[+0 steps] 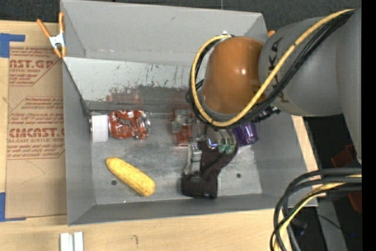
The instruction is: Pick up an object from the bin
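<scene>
Arm [320, 76] reaches in from the right, bent down into the bin [158, 29], wrist low.
Your gripper [197, 164] sits over a dark lump [198, 186] by the near wall, right of the yellow corn cob [130, 176]; spread or closed, you cannot tell.

Bin [147, 32]: grey sheet metal, matt. We see its back wall scuffed and stained a rusty brown.
Corn cob [130, 176]: yellow, pebbled skin with a dull sheen; we take it for plastic.
Red packet [128, 124]: crumpled, shiny, foil-like.
White cap [99, 127]: smooth and matt, plastic by our reading.
Purple thing [247, 133]: smooth, glossy.
Dark lump [202, 182]: black, matt — we cannot tell its material.
Orange cover [233, 74]: hard, smooth, highly glossy.
Arm [317, 67]: smooth grey shell, satin.
Cables [292, 47]: smooth yellow and black sheathing.
</scene>
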